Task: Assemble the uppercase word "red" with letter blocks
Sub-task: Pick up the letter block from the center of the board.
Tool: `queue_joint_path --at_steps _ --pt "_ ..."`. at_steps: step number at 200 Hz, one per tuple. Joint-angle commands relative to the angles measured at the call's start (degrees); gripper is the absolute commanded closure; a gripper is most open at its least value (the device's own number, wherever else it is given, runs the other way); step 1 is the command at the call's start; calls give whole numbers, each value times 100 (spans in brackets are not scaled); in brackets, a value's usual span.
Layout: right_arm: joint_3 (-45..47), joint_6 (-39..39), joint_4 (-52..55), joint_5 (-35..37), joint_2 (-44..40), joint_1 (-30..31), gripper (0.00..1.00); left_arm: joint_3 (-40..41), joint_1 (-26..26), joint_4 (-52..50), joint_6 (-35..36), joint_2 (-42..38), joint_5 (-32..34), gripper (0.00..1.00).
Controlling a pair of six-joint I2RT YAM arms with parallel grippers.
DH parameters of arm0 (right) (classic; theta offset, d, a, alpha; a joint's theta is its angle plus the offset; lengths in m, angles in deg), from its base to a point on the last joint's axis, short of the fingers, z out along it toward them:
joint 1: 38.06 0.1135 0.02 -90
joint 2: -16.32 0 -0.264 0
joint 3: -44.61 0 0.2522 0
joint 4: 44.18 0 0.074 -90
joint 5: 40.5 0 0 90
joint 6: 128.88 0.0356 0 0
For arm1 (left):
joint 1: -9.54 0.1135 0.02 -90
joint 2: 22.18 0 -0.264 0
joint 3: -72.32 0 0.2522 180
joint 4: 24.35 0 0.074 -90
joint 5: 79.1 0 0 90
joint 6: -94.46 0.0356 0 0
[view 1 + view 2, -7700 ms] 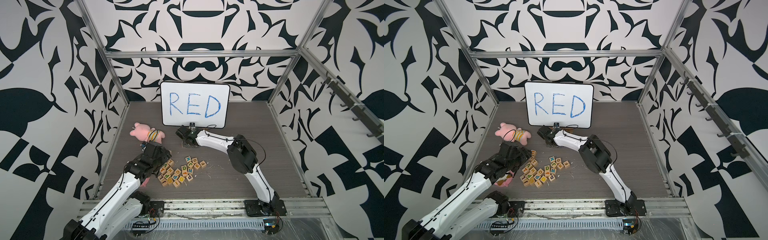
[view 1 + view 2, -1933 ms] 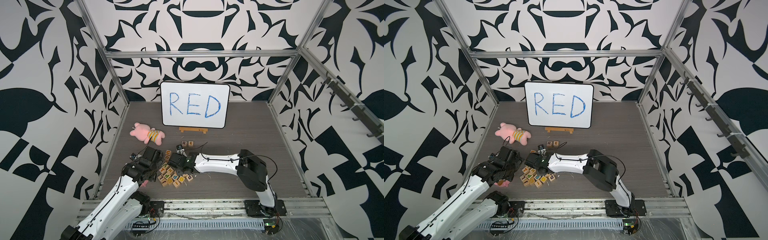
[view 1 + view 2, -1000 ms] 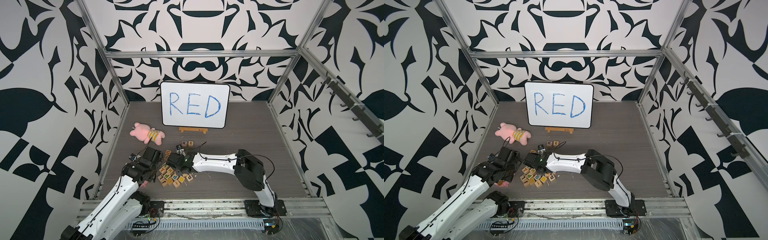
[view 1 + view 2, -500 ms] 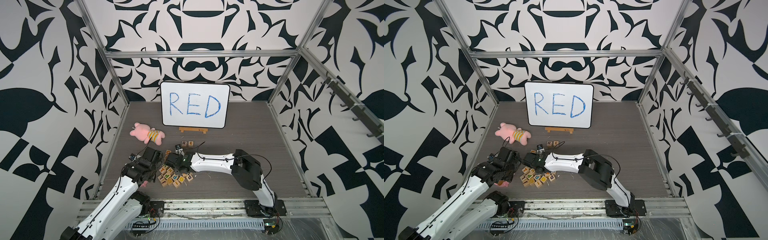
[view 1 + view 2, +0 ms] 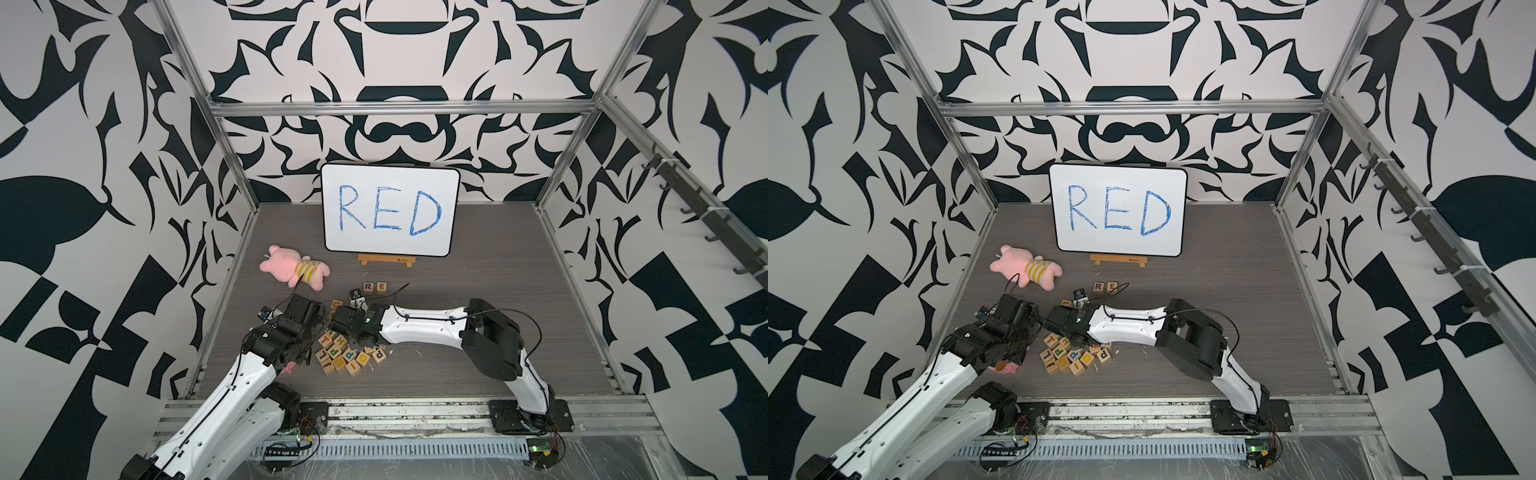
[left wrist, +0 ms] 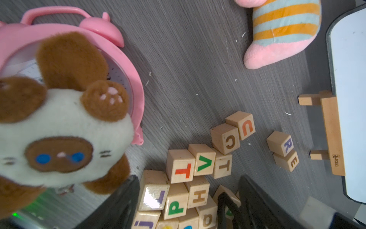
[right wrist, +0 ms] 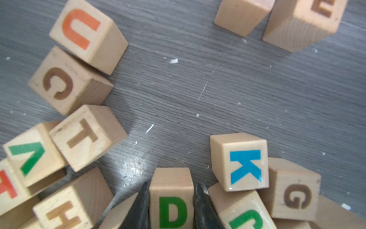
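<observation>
Both top views high, facing whiteboard (image 5: 390, 210), wrist views close over letter blocks (image 6: 202, 162)

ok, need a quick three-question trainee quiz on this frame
1. Which block do the right fingers clamp? A) blue K B) green D C) orange U
2. True or false: the R block and E block stand side by side in front of the whiteboard.
3. Fill in: the left fingers are ___.
Key: 1 B; 2 true; 3 open.
</observation>
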Motion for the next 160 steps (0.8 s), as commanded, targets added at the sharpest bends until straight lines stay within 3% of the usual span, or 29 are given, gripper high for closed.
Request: queue_joint_path --at_steps 1,44,93,160 --pt "-187 -34 33 203 -281 29 72 4 4 -30 134 -89 -25 17" --pt "389 -168 -816 82 -1008 30 72 -44 4 125 523 -219 -226 17" --pt "722 -273 -847 279 -1733 -108 72 4 4 1435 1313 -252 -1079 17" --pt "1844 -182 -535 775 -2974 -710 73 -388 -249 2638 1411 985 -1664 19"
